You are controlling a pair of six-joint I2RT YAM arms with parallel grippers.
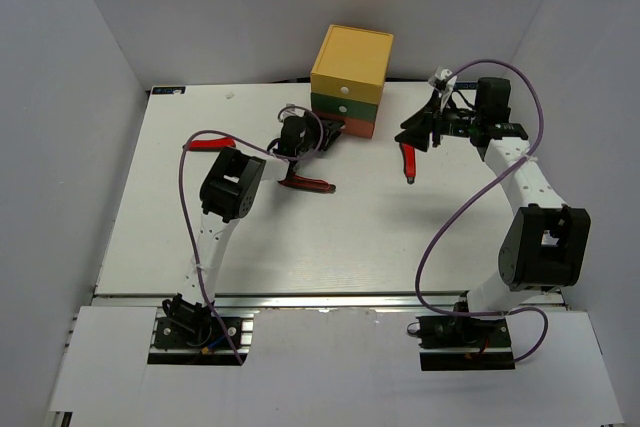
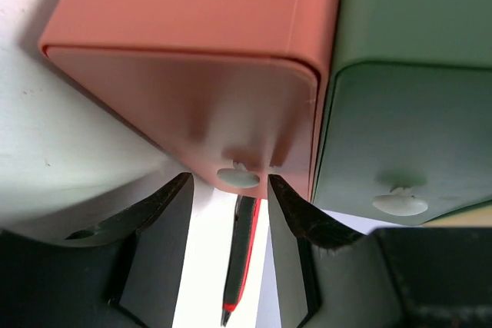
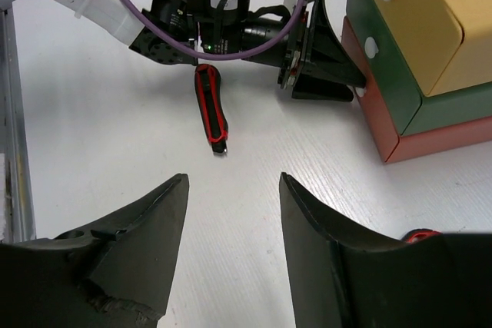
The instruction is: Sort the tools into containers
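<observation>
White table (image 1: 300, 247); left pincer (image 2: 229, 186) around orange-red drawer knob (image 2: 238, 178)

Three drawers (image 1: 350, 67) (one knob (image 1: 342, 91) each), three red-handled tools (image 1: 308, 184), two arms (image 1: 228, 192)

1. Knife (image 2: 241, 259): far end hidden behind the orange drawer (image 2: 192, 74), just past the fingertips of the left tool (image 2: 229, 183).
2. Red thing (image 3: 419, 233) low beside the right tool (image 3: 234, 182), mostly hidden by its finger, can't identify it.

My gripper (image 2: 229, 183) has its jaws parted around the white knob (image 2: 238, 178) of the orange-red drawer (image 2: 192, 51) at centre frame. A red-and-black tool (image 2: 241, 263) lies below, and a green drawer (image 2: 407, 113) sits at right.
</observation>
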